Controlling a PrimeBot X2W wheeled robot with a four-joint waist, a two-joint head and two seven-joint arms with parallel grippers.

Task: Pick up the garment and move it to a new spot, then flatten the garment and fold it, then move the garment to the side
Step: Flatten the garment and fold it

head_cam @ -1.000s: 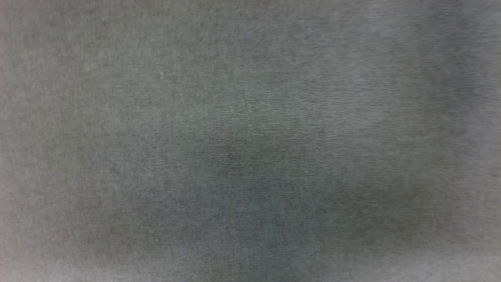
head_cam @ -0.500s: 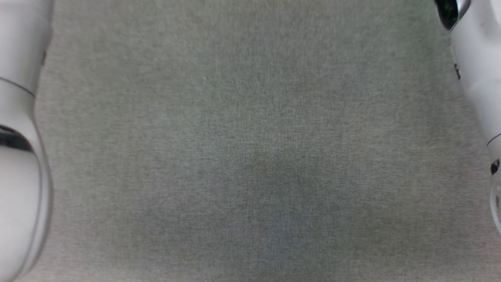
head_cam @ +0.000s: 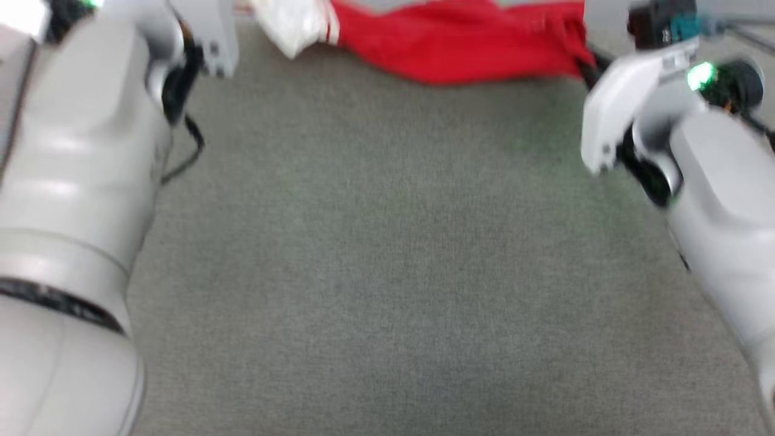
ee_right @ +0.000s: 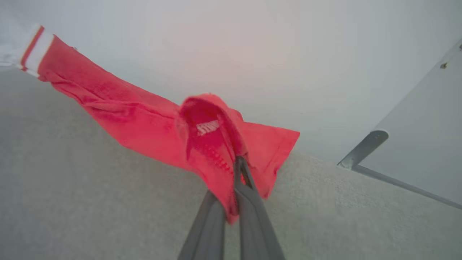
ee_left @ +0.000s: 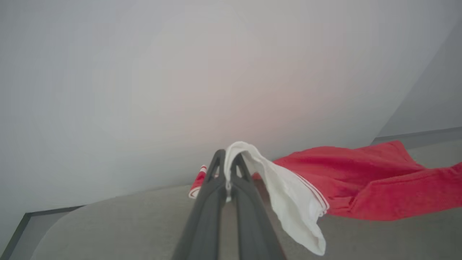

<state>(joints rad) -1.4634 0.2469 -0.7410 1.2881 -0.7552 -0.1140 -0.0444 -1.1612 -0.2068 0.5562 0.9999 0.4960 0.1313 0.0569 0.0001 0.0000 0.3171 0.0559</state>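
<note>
The garment (head_cam: 460, 48) is strung out along the top edge of the head view, its long axis running left to right across the frame, with the white sleeve (head_cam: 290, 27) at the upper left and the bunched red end at the upper right. Each end is in a hand. In the left wrist view the left gripper (ee_left: 228, 169) has its two dark fingers pressed together on a pinch of white sleeve cloth, the rest of the sleeve drooping to the lower right of the fingers and the red body trailing off to the right of the frame. In the right wrist view the right gripper (ee_right: 240, 169) is likewise closed tight, on a fold of red fabric, with the body stretching away to the upper left. Neither arm is nearer than the other; the shirt lies straight ahead of both, spanning the gap between them over the grey surface (head_cam: 387, 272). I would judge the carry to a new spot turns on both hands travelling together so that span holds; the middle sags, and I cannot tell whether it touches the surface. A small white label (ee_right: 208, 127) sits inside the red fold just above the right fingers, its print too blurred to read.
</note>
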